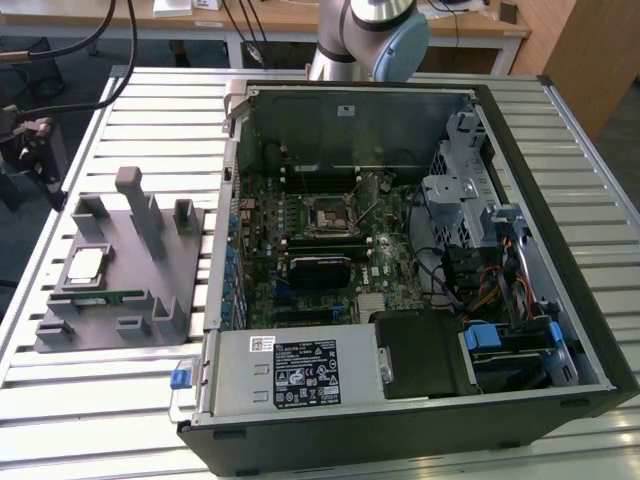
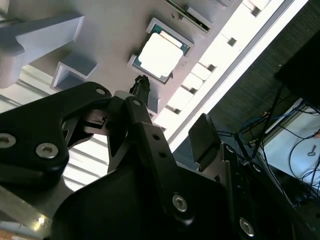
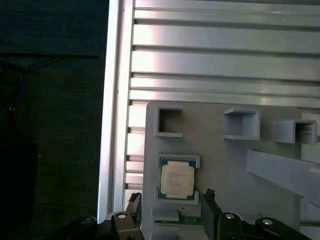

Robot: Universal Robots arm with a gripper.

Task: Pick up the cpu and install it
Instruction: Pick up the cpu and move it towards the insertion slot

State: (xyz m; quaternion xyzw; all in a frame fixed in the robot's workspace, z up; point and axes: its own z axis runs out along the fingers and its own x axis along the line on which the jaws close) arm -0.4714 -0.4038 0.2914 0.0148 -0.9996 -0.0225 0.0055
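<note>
The cpu (image 3: 176, 180) sits in a pocket of the fixture (image 1: 125, 275) on the counter (image 1: 100, 400), at the exterior view's left, held square for pickup. The gripper (image 3: 171, 195) hovers near it, fingers (image 3: 211, 215) open; contact is unclear.

fixture (image 1: 120, 270): on tabletop (image 1: 100, 410), exterior view's left of PC case (image 1: 360, 125)
cpu (image 1: 84, 264): in fixture pocket, side far from case
mem stick (image 1: 122, 295): in slot just beside cpu
claw (image 3: 171, 196): above fixture, near cpu
</note>
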